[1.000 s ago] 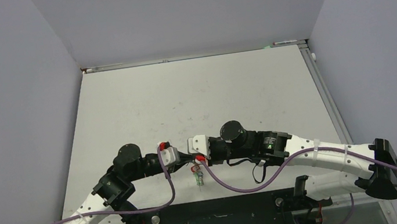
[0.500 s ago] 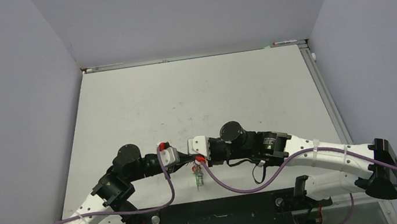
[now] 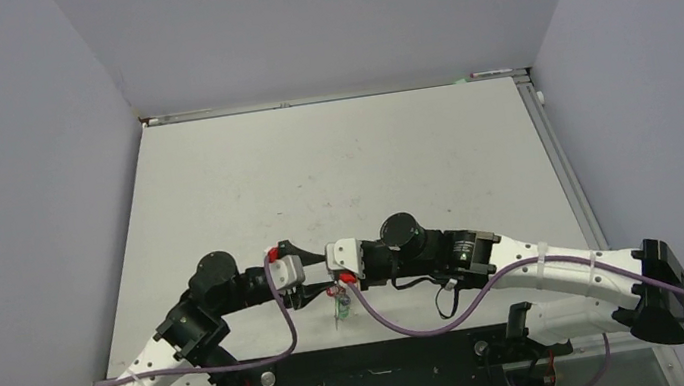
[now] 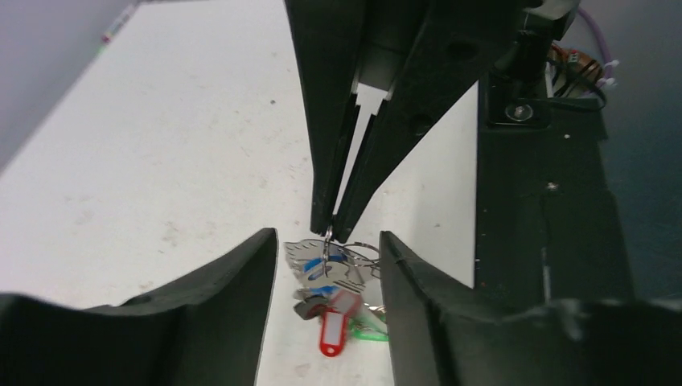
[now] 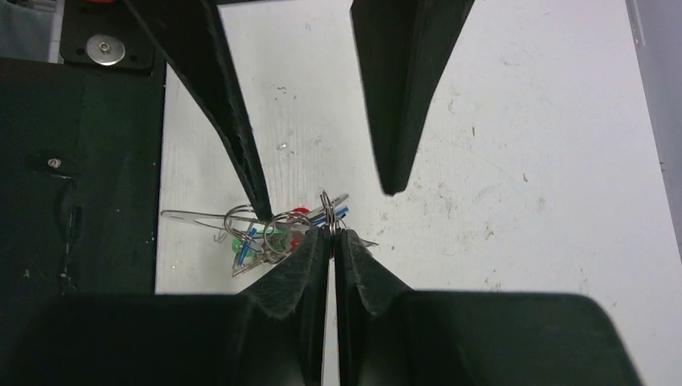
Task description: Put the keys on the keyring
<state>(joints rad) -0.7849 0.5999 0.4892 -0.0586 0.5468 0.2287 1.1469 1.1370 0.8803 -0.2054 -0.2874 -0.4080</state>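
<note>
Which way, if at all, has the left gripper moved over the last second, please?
Hardly at all. In the top view the left gripper has stayed almost where it was.

Flat, diffuse light from above: counter (image 3: 334,164) reads bright, near blown-out white in both wrist views, no hard glare. Shadows are soft and faint. Top view is sharp. Left claw (image 4: 328,238) and right claw (image 5: 331,235) fingers are near-black, underexposed, soft close to the lens — counter beyond is in focus.
</note>
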